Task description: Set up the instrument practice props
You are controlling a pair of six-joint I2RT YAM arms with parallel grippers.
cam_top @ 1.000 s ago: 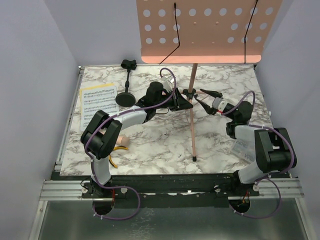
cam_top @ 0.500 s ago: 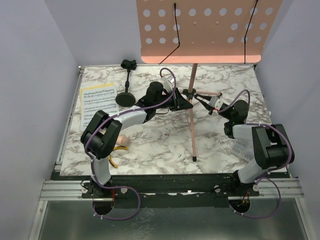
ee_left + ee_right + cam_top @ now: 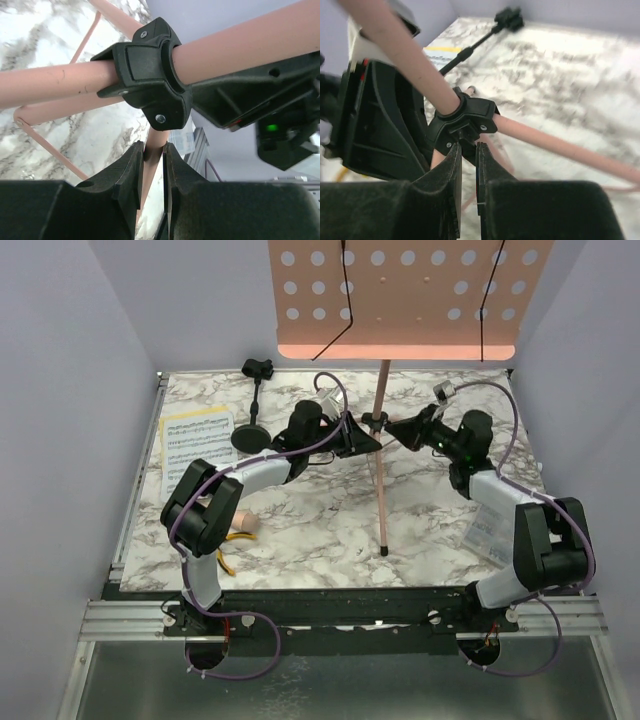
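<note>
Two grippers meet at one spot, the black collar point(image 3: 375, 422) partway up the pink pole point(image 3: 383, 490) of the music stand. The left gripper point(image 3: 153, 160) reaches in from the left. Its fingers are pinched almost together, and a thin pink tripod leg point(image 3: 155, 137) is clamped between them, right under that collar. That's a firm grasp on the leg.

Opposite it, the right gripper point(image 3: 468, 150) is nearly closed too, with only a sliver of a gap. Its fingertips are nipping the small black knob on the side of the collar. The two sets of fingers sit just beside each other on either side of the pole.

High above them, the perforated pink desk point(image 3: 400, 300) rides at the top of the pole. A tripod leg's black foot is down toward the front of the marble table point(image 3: 300, 530).

Over at the back left, the black mic stand's arm lies low, pointing to the back of the table. The sheet music point(image 3: 197, 445) lies flat just left of its round base. The beige toy microphone point(image 3: 243, 524) peeks out from under the left arm, with the yellow-handled pliers point(image 3: 224, 558) just beside it. A clear plastic box point(image 3: 490, 532) sits by the right arm.
</note>
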